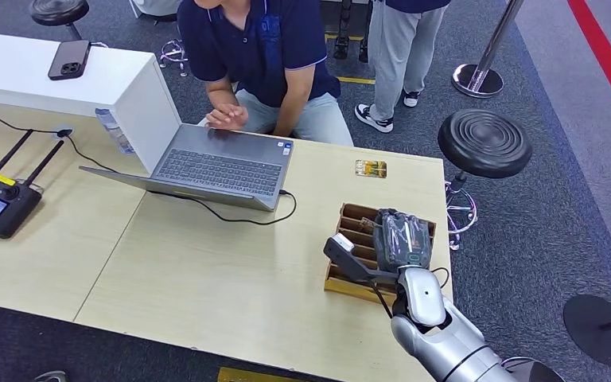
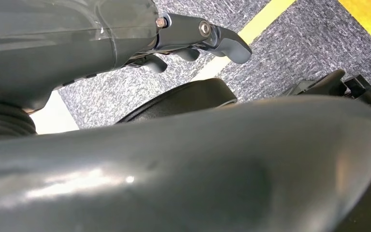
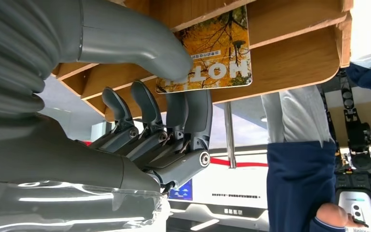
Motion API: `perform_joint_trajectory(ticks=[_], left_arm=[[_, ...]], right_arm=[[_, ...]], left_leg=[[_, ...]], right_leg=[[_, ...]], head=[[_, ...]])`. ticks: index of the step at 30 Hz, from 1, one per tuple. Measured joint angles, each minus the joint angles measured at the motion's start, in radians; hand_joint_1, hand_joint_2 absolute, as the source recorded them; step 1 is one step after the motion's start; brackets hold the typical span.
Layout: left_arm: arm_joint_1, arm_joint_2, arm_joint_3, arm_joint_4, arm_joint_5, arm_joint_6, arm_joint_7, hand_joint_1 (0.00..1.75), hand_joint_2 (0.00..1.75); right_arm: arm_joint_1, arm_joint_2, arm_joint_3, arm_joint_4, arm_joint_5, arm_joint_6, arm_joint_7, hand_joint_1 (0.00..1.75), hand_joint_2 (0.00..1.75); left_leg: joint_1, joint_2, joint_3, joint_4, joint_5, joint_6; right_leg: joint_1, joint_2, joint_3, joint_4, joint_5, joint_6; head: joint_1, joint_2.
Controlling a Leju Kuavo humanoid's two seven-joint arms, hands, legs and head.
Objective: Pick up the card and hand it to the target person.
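At lower right of the head view, the right hand [image 1: 402, 240] is set over the slotted wooden holder [image 1: 348, 219], thumb and fingers [image 3: 193, 108] closing on the autumn-leaf printed card [image 3: 217, 53].

The card [image 3: 211, 53], printed with yellow autumn trees, stands in a slot of the wooden holder [image 3: 290, 63].

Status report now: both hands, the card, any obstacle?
Right robot hand at wooden card rack, thumb and fingers closing around card, still in slot. Left robot hand hanging, holding nothing. Another card lies on table. No obstacle seen.
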Motion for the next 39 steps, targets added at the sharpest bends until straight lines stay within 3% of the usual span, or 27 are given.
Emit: perform_joint_trajectory(ticks=[19,27,32,39], left_arm=[[0.0,0.0,0.0,0.0,0.001,0.027,0.017,0.0,0.0],[0.0,0.0,0.0,0.0,0.001,0.032,0.006,0.0,0.0],[0.0,0.0,0.0,0.0,0.0,0.035,0.005,0.0,0.0],[0.0,0.002,0.0,0.0,0.0,0.032,-0.011,0.0,0.0]], right_arm=[[-0.001,0.001,0.001,0.0,-0.003,0.008,-0.001,1.4,1.75],[0.0,0.0,-0.007,-0.015,-0.046,-0.042,-0.002,1.4,1.75],[-0.012,-0.013,-0.032,-0.068,-0.127,-0.07,-0.002,1.4,1.75],[-0.063,-0.046,-0.076,-0.202,-0.344,-0.105,-0.038,1.4,1.75]], left_leg=[[0.0,0.0,0.0,0.0,0.001,-0.001],[0.0,0.0,0.0,0.0,0.002,-0.001],[0.0,0.0,0.0,0.0,0.002,-0.001],[0.0,0.0,0.0,0.0,0.002,-0.001]], right_leg=[[0.0,0.0,0.0,0.0,0.0,0.0],[0.0,0.0,0.0,0.0,0.001,0.0],[0.0,0.0,0.0,0.0,0.001,0.0],[0.0,0.0,0.0,0.0,0.001,0.0]], head=[[0.0,0.0],[0.0,0.0],[0.0,0.0],[0.0,0.0]])
